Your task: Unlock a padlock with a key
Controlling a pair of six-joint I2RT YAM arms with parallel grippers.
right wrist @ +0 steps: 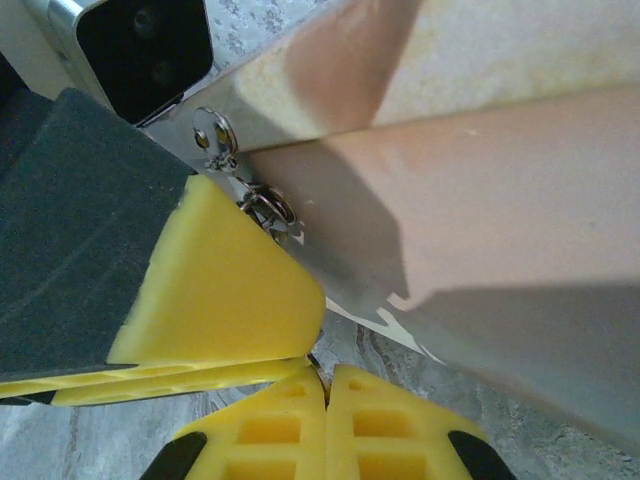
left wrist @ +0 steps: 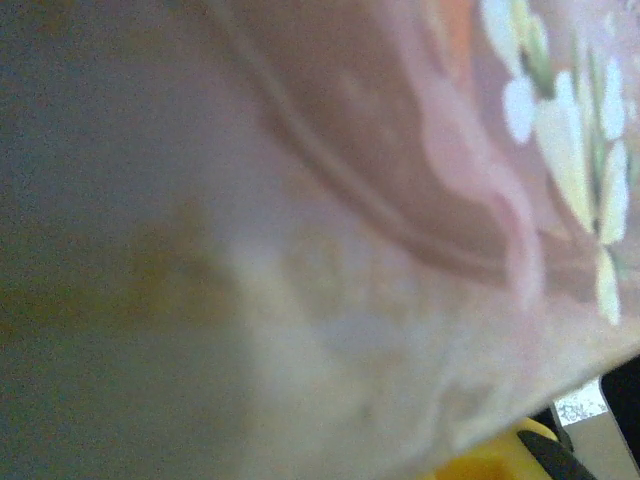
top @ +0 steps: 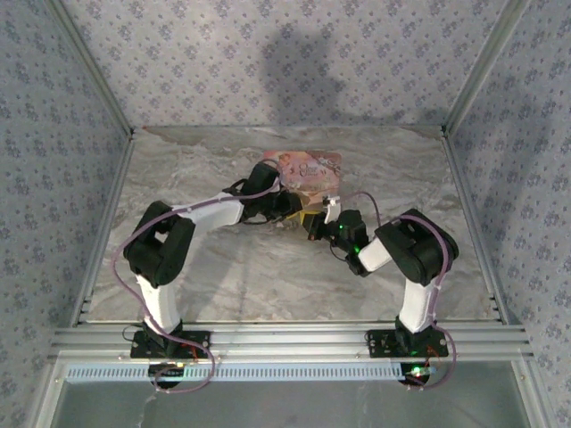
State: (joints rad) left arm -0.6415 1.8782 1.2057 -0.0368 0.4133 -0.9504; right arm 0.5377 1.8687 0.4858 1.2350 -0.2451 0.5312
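The pink picture box [top: 308,169] lies at the back middle of the table, and both grippers meet at its near edge. My right gripper [right wrist: 328,385] is shut, its yellow fingertips pinching a thin metal sliver [right wrist: 317,362] that I take for the key. A silvery ring [right wrist: 266,208] hangs from a metal eyelet [right wrist: 213,130] on the box; the padlock's blue body is hidden. A yellow finger [right wrist: 220,290] of my left gripper [top: 287,205] covers that spot and touches my right fingertips. The left wrist view is a blurred close-up of the pink box [left wrist: 400,150].
The marble table [top: 250,276] is walled by patterned panels on three sides, with an aluminium rail [top: 285,339] along the near edge. Both arms bend inward toward the box, and the left wrist camera housing [right wrist: 140,50] sits close above my right gripper.
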